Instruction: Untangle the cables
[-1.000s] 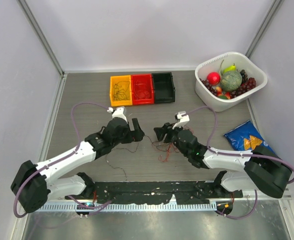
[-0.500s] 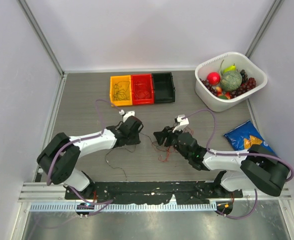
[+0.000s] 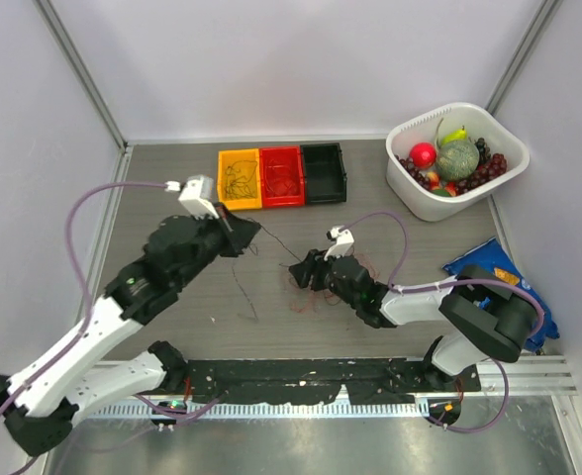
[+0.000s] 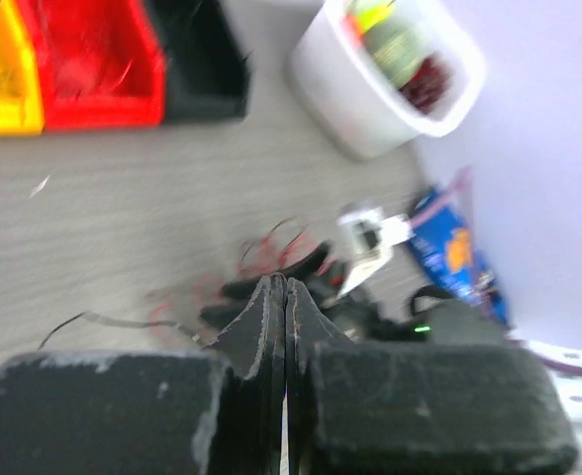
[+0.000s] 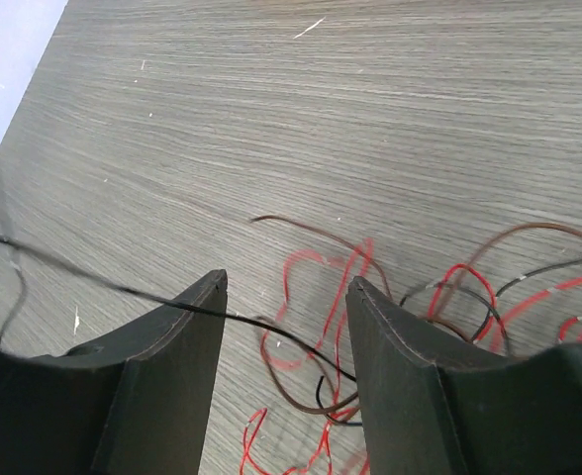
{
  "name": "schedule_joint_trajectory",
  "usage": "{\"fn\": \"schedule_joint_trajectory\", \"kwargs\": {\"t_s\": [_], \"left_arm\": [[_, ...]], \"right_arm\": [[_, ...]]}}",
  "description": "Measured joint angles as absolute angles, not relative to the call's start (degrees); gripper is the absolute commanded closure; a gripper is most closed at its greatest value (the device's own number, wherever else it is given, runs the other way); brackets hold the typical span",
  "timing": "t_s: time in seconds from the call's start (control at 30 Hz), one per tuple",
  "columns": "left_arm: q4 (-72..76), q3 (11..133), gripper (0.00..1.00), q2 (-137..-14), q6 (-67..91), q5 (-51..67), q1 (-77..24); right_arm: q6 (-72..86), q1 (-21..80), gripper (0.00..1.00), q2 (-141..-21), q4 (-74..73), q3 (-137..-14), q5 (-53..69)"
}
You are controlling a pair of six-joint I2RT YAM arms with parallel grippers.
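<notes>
The cables point(image 3: 299, 303) lie as a loose tangle of red, brown and black wires point(image 5: 323, 297) on the table's middle. My left gripper point(image 3: 252, 230) is raised left of the tangle and is shut point(image 4: 278, 283). A thin black cable point(image 3: 276, 244) runs taut from its tip down to the tangle. That black strand point(image 5: 123, 286) crosses in front of my right gripper's left finger. A second dark strand point(image 3: 242, 292) trails lower on the table. My right gripper point(image 3: 298, 270) hovers low over the tangle, open point(image 5: 286, 282), with red loops between its fingers.
Yellow point(image 3: 239, 179), red point(image 3: 281, 176) and black point(image 3: 323, 173) bins stand in a row at the back. A white tub point(image 3: 439, 208) of fruit sits back right. A blue snack bag point(image 3: 484, 265) lies at the right edge.
My left gripper went from open to shut, then rose almost straight up, drawing a black cable out of the tangle. My right gripper shifted left over the tangle, still open.
</notes>
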State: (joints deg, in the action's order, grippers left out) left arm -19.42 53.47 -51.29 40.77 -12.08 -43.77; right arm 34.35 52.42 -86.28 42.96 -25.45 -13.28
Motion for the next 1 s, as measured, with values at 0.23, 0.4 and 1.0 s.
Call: {"fn": "schedule_joint_trajectory", "kwargs": {"t_s": [0.23,0.4,1.0], "left_arm": [[-26.5,75.1,1.0,-47.1,36.5,-7.8,-43.8],[-33.0,100.6,1.0,-54.2,33.7,-4.6,-43.8],[-27.5,124.2,1.0,-57.8,32.3,-8.8,-43.8]], "right_arm": [[36.8,52.8,0.43,-86.4,41.5,-27.2,-15.9],[40.8,53.0,0.43,-86.3,38.0,-30.5,-23.0],[52.3,46.9,0.41,-85.0,22.5,-27.2,-33.0]]}}
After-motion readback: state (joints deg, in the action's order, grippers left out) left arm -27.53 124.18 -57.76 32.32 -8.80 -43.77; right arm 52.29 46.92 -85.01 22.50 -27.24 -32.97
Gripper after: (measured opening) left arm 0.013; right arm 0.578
